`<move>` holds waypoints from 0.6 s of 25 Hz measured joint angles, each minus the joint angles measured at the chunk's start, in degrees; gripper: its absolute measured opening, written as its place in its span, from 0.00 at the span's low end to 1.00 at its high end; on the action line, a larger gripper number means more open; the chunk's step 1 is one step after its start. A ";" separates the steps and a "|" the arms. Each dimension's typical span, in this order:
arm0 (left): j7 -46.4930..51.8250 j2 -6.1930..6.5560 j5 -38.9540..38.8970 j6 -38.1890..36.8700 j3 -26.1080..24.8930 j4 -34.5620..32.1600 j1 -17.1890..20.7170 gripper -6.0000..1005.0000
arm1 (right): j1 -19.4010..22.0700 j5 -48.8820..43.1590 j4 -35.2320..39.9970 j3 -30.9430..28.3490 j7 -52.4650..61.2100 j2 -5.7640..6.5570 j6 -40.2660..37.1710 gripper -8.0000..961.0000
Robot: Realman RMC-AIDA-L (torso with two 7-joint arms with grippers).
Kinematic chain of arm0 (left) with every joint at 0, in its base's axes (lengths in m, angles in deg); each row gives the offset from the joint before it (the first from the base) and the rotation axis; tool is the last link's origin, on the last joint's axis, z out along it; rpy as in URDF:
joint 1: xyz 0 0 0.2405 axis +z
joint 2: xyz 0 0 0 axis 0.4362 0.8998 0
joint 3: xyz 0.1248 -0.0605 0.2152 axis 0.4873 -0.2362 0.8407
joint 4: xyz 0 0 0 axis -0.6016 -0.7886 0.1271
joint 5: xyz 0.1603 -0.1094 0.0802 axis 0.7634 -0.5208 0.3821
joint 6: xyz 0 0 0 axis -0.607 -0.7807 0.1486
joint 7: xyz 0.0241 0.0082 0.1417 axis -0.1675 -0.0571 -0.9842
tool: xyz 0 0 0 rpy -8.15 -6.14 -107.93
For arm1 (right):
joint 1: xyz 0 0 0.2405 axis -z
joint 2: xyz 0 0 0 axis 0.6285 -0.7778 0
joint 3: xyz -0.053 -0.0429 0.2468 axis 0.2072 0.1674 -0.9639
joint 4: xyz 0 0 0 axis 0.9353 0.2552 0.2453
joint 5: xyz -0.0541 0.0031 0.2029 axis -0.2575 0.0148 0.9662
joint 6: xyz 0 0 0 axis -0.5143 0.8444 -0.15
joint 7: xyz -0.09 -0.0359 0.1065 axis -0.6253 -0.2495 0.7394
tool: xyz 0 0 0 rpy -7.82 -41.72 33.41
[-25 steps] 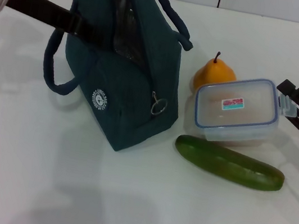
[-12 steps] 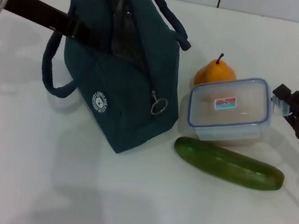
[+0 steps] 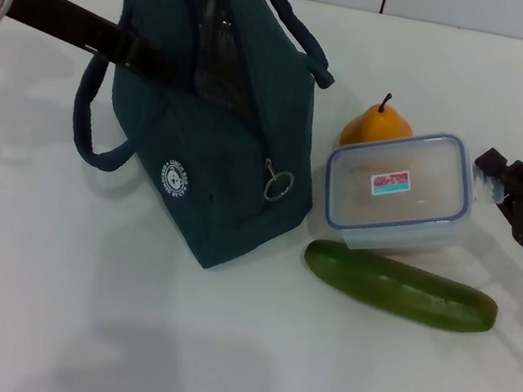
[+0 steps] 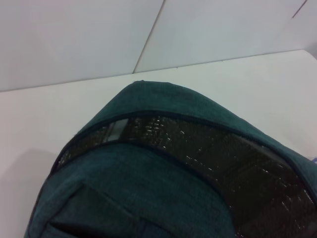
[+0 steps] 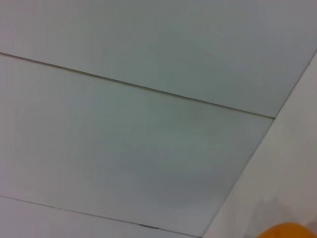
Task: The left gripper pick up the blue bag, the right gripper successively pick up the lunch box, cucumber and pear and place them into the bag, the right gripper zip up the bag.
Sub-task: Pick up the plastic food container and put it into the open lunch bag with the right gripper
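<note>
You've got 1 blue bag [image 3: 213, 139] at 10 o'clock on the bench [image 3: 75, 306], left gripper [image 3: 137, 49] fingers clenched on its edge. 1 lunch box [image 3: 399, 190], 1 pear [image 3: 378, 125], 1 cucumber [image 3: 400, 287] at 3 o'clock; right gripper [image 3: 492, 175] fingers grasping the box's lid tab.

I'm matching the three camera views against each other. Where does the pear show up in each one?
Head view: the pear stands right of centre, behind the lunch box, to the right of the blue bag.
Left wrist view: not in it; only the bag's open top and the table.
Right wrist view: an orange sliver at the lower right corner may be the pear.
Shared landmark: the white table.
</note>
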 joint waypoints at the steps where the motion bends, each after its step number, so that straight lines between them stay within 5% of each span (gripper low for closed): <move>1: -0.02 0.00 -0.02 0.00 0.00 0.00 0.02 0.05 | 0.12 0.13 0.00 -0.04 0.21 -0.01 -0.18 0.11; 15: -0.01 -0.31 -0.07 -0.16 -0.06 -0.04 0.09 0.05 | 4.97 4.98 0.01 -0.19 1.16 0.12 -6.77 0.11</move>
